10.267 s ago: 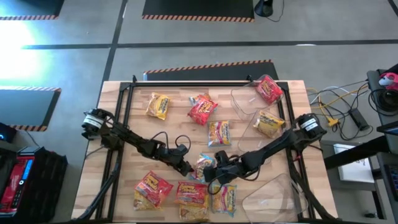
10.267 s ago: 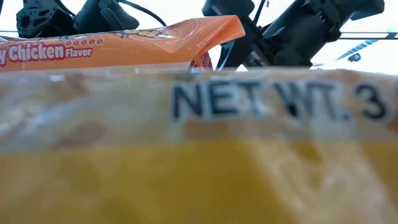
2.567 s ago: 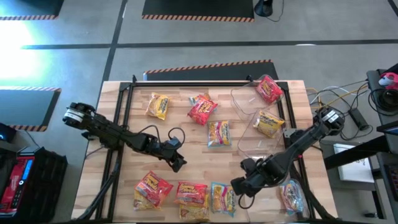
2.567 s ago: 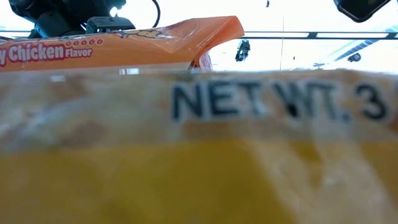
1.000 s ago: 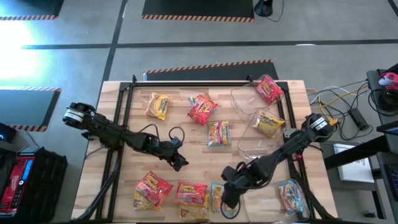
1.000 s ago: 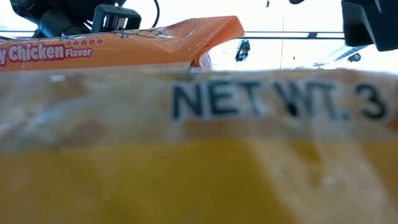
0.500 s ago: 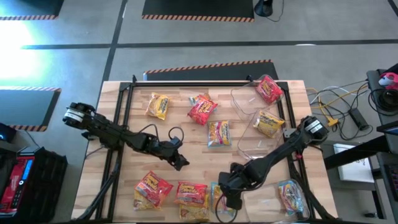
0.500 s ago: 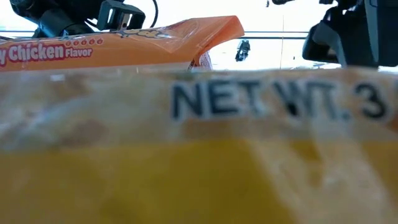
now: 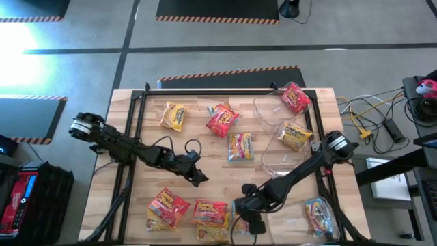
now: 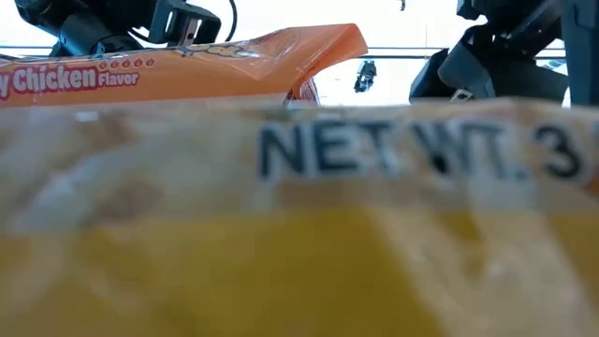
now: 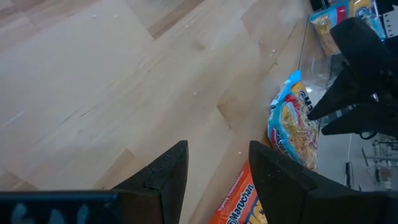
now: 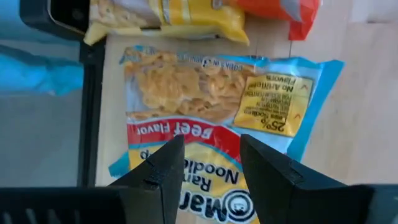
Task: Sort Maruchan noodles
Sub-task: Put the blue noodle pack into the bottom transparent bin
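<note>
Maruchan noodle packets lie flat on the wooden table (image 9: 136, 137). Far side: a yellow one (image 9: 173, 116), a red one (image 9: 222, 120), a light blue one (image 9: 240, 146). Near edge: a red one (image 9: 166, 207), an orange-red one (image 9: 210, 214), and a blue beef-flavour packet (image 12: 205, 106). My right gripper (image 9: 247, 220) (image 12: 211, 146) hangs open just over that blue packet, pointing steeply down. My left gripper (image 9: 199, 178) (image 11: 217, 149) is open over bare wood at the table's middle.
Clear tubs stand on the right: the far one (image 9: 276, 123) holds a red packet (image 9: 295, 97), the middle one a yellow one (image 9: 295, 134), the near one (image 9: 300, 205) a blue packet (image 9: 319, 215). A black frame (image 9: 205, 91) rims the table. A yellow packet (image 10: 299, 234) blocks the low view.
My right gripper has gone toward the table's near edge, rolling about its own axis. It now hangs over the blue packet at the near edge. A blue packet has moved from the table's middle into the near tub.
</note>
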